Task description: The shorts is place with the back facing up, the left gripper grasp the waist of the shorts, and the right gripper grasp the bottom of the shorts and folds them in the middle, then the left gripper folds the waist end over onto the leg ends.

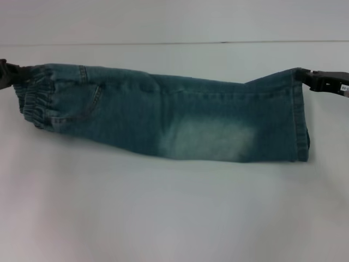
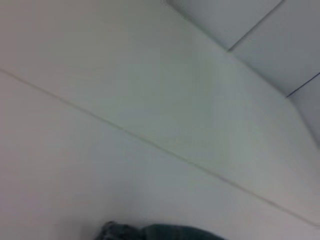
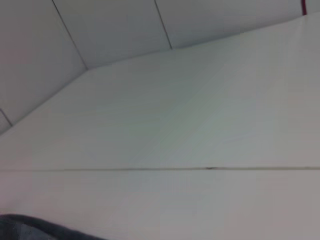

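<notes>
Above the white worktop [image 1: 174, 218], the faded blue-green denim shorts [image 1: 169, 117] hang folded lengthwise, the black left gripper's [image 1: 10, 73] fingers clamping the waistband, the right gripper's [image 1: 322, 82] the hems. Next, presumably, lowering flat.

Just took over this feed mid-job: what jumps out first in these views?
The shorts, already folded lengthwise, stretch across the white table in the head view. The left gripper grips the elastic waist at the left edge, and the right gripper pinches the far hem corner at the right. Both wrist views show mostly bare table.
</notes>
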